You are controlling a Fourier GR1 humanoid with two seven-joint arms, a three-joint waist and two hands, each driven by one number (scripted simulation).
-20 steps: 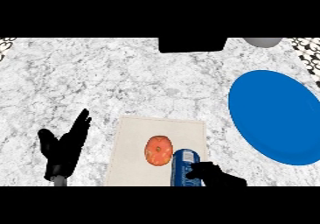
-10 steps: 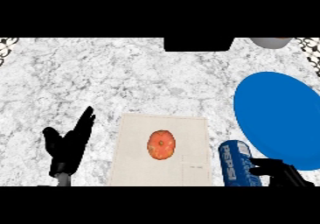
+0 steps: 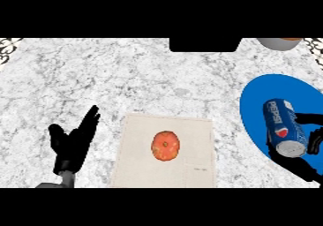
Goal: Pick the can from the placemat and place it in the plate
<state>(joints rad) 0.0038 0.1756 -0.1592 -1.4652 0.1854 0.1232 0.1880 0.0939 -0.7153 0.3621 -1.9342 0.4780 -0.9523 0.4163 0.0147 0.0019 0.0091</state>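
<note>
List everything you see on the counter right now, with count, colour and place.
can: one, blue, tilted over the plate, held
plate: one, blue, right side
placemat: one, beige, lower middle
round fruit: one, orange-red, on the placemat
black thing: one, top edge
grey bowl: one, top right, cut off
counter: one, white-grey marble
left hand: one, black, open, resting left of the placemat
right hand: one, black, curled round the can
</note>
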